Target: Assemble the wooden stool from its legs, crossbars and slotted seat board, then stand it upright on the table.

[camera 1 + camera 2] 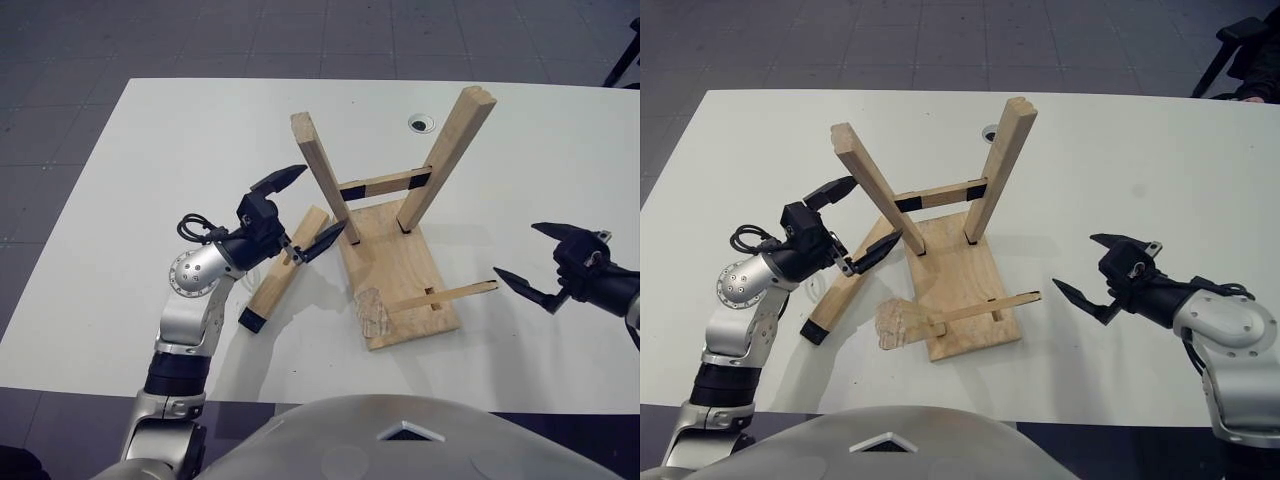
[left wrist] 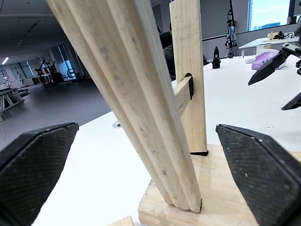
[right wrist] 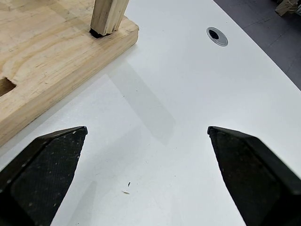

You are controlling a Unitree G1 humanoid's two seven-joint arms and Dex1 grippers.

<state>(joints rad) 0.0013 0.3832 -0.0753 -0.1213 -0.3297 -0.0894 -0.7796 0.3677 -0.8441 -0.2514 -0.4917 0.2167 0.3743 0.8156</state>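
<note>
The seat board (image 1: 395, 265) lay flat on the table (image 1: 150, 200), underside up I judged, so that legs could drop into its slots from above. Two legs (image 1: 322, 170) (image 1: 445, 160) stood at the board's far end, tied by a crossbar (image 1: 385, 184). My left gripper (image 1: 318, 203) was at the board's left edge, spread wide around the left leg about midway up without touching it, probably placed to steady or seat it. A third leg (image 1: 285, 270) lay just left of the board, and a crossbar (image 1: 445, 295) jutted from another leg standing at its near end. My right gripper (image 1: 517, 250) hung open over the table well right of the board, clear of the work.
</note>
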